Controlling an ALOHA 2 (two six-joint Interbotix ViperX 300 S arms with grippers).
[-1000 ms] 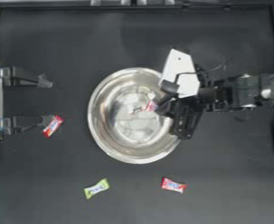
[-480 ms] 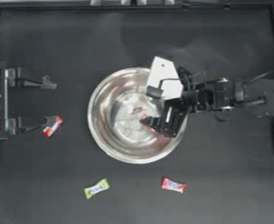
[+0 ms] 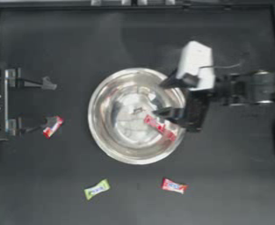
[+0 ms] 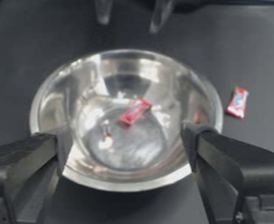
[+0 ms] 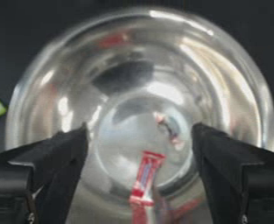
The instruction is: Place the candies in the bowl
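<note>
Right gripper (image 3: 170, 97) jaws spread wide and empty over the bowl (image 3: 107, 143), red candy (image 3: 159, 126) lying loose inside, left gripper (image 3: 45, 104) parked at table's left edge, jaws apart, second red candy (image 3: 52, 126) touching one tip, yellow-green candy (image 3: 96, 189) and third red candy (image 3: 173, 186) on the table (image 3: 57, 39) near the bowl.
</note>
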